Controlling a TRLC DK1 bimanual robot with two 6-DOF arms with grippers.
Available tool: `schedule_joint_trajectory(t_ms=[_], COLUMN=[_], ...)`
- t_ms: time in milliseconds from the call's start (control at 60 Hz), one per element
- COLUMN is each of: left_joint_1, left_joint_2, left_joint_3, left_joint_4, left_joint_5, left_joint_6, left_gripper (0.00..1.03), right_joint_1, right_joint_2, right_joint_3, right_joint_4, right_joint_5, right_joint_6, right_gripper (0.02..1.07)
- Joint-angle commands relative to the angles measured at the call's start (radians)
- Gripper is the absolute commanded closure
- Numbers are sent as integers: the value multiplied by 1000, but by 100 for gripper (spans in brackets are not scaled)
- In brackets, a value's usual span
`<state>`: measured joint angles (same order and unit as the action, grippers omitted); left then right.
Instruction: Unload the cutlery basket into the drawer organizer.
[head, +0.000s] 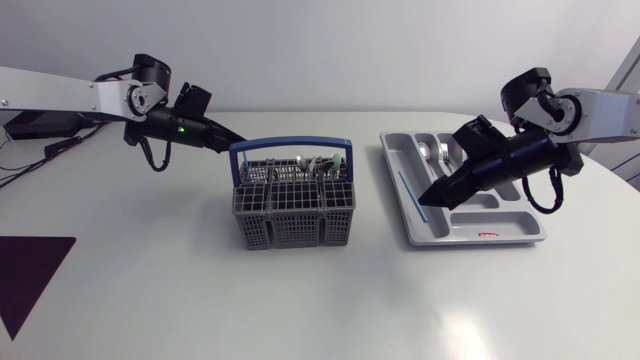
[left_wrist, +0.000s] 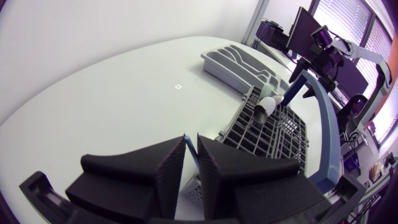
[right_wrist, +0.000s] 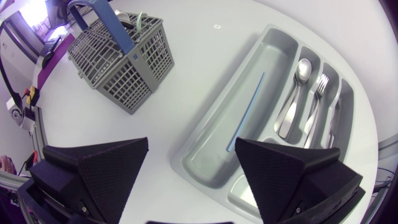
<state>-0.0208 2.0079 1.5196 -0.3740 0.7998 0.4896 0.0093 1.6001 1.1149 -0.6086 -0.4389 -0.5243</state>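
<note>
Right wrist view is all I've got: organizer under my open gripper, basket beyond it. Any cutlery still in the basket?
Observer: Yes. A few pieces stand in the basket, bunched in the half nearest the organizer.
Operator: Where's the left arm?
Observer: At the basket. The left gripper is behind the handle, at its end away from the organizer.
Operator: Gripping it?
Observer: No. The left wrist view shows its fingers at a thin blue stick, not that handle.
</note>
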Motion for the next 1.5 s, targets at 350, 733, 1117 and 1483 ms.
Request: schedule_joint_trajectory(t_ms=[350, 733, 1117, 1483], left_joint_1=[13, 5, 74, 50], left_joint_2=[-187, -250, -75, -24], left_joint_3=[-45, -56, -16, -21], left_joint_4=[-28, -52, -132, -132], left_joint_5=[-4, -45, -44, -31], left_joint_6=[-8, -20, -43, -40], left_gripper=[83, 81, 42, 42], right_joint_1=[18, 29, 38, 58], right_joint_2=[-52, -92, -89, -81], right_joint_3=[-43, -75, -106, -101], right_joint_4=[3, 7, 32, 33], right_joint_5=[-3, -3, -1, 5], right_joint_6=[-8, -13, -16, -8], right_gripper=[7, 7, 7, 7])
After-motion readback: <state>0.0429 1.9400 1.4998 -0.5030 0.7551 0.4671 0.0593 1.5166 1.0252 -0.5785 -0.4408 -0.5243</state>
